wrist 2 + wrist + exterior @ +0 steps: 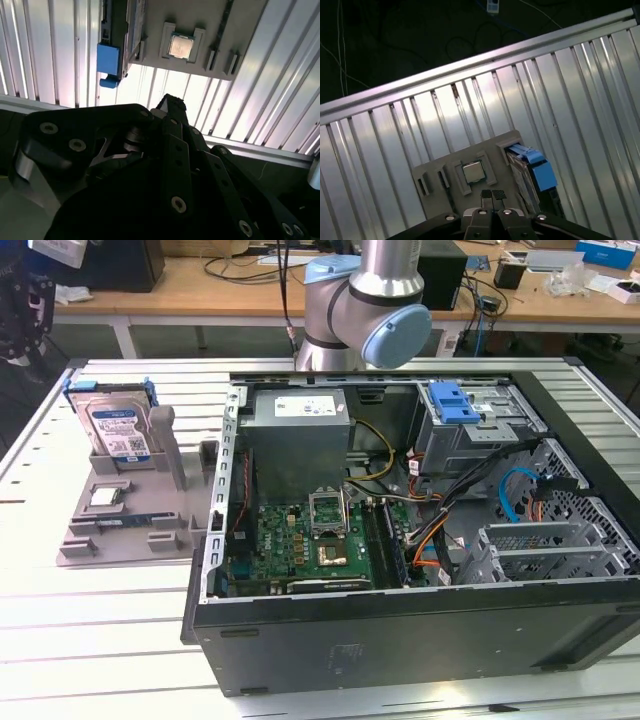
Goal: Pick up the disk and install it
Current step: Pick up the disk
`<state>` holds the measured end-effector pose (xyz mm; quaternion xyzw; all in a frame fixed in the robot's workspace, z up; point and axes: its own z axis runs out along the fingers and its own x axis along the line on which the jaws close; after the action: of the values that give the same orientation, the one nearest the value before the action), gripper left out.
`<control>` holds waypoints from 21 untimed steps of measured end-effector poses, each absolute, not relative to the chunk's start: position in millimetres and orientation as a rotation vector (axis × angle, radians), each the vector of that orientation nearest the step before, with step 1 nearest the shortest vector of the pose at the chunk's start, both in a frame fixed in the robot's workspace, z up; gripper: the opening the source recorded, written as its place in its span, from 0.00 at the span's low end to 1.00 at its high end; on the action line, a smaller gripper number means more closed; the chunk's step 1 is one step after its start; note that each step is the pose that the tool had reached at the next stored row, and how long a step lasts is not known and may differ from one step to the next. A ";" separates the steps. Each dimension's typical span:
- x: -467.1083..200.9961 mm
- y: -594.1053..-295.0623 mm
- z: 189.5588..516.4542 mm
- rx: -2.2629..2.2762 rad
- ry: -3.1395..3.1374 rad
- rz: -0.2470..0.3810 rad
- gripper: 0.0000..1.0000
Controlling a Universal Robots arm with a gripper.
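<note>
The disk [117,430] stands upright in a gray holder [168,455] near the table's [100,640] edge at the exterior view's left, beside an open computer case [400,640]. The first wrist view shows the gripper [492,194] clear of the holder, its fingers pressed together and empty.

A ribbed aluminium tabletop [100,620] of pale slats spreads through the exterior view from nine o'clock round by six to three, catching soft overhead light in long streaks. Behind it, across twelve o'clock, runs a wooden workbench [190,295] on white legs [125,340], strewn with black cables [250,265]. A black box [115,265] sits at eleven and blue-and-white cartons [605,255] at one. In the first wrist view, loose wires [341,55] lie on the dark floor [395,40] beyond the tabletop's edge rail [470,65].
</note>
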<state>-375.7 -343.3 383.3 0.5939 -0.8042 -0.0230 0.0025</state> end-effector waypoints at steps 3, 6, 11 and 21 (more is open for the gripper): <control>-375.7 -343.3 383.3 1.910 -2.486 -0.072 0.11; -375.7 -343.2 383.3 1.969 -2.438 -0.072 0.11; -375.7 -343.1 383.3 2.048 -2.370 -0.071 0.11; -375.7 -342.8 383.3 2.248 -2.175 -0.070 0.11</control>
<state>-375.7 -342.8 383.3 0.7186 -0.6951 -0.0223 0.0063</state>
